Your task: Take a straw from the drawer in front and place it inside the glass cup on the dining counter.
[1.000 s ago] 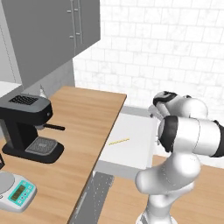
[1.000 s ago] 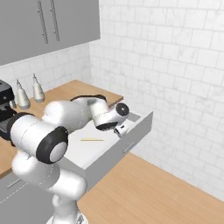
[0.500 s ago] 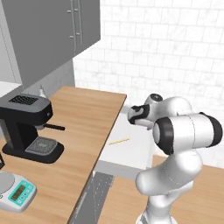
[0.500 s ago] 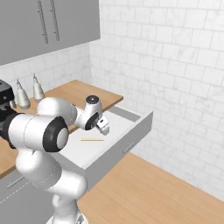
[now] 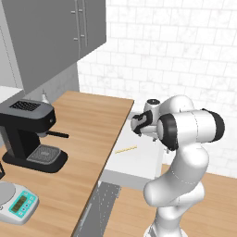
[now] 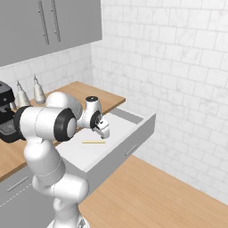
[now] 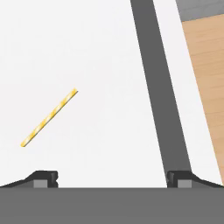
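Straw (image 7: pixel 49 117) lies loose in drawer (image 7: pixel 113 52), ahead-left of wide-open, empty jaws; reach step, next centre gripper (image 7: pixel 112 178) and descend.

White tiled wall (image 6: pixel 178 53), grey cabinets (image 5: pixel 55 37), wood-plank floor (image 6: pixel 151 196).

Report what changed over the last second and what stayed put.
The gripper swung back from the drawer's front end to hang above the straw, jaws open and empty. Nothing was grasped or released. The straw lies where it did on the drawer floor, the drawer is still open, and the coffee machine has not moved.
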Controlling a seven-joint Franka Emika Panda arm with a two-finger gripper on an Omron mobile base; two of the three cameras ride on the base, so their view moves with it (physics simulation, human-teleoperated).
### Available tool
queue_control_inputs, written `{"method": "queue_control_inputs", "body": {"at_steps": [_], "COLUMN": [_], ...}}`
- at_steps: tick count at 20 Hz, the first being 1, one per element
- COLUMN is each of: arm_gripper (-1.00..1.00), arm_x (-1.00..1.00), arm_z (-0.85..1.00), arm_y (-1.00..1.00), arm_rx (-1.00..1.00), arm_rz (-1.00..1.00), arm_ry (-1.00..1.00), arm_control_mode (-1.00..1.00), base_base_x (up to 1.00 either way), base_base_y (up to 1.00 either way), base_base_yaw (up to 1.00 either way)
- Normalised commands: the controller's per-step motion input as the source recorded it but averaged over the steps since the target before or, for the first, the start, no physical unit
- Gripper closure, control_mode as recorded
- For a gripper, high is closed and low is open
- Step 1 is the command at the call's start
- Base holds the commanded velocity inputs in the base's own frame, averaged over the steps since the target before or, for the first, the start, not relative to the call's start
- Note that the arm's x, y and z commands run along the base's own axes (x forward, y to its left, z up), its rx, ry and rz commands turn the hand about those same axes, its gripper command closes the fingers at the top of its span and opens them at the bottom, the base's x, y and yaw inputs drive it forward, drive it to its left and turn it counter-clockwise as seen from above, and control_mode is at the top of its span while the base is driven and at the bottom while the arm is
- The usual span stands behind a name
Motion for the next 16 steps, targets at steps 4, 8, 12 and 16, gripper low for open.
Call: {"method": "queue_control_inputs", "body": {"at_steps": [4,8,12,16], "arm_gripper": [-1.00,-1.00,-1.00,-1.00], "arm_x": [0.13,0.10,0.12,0.02], "arm_z": [-0.39,-0.42,-0.49,-0.43], "arm_y": [0.00,0.00,0.00,-0.04], "arm_rx": [-0.02,-0.02,-0.03,-0.02], "arm_rz": [0.00,0.00,0.00,0.00], "arm_ry": [0.09,0.05,0.03,0.00], "arm_control_mode": [-1.00,-1.00,-1.00,-1.00], "base_base_x": [0.00,0.00,0.00,0.00], "base_base_y": [0.00,0.00,0.00,0.00], "base_base_yaw": [0.00,0.00,0.00,0.00]}}
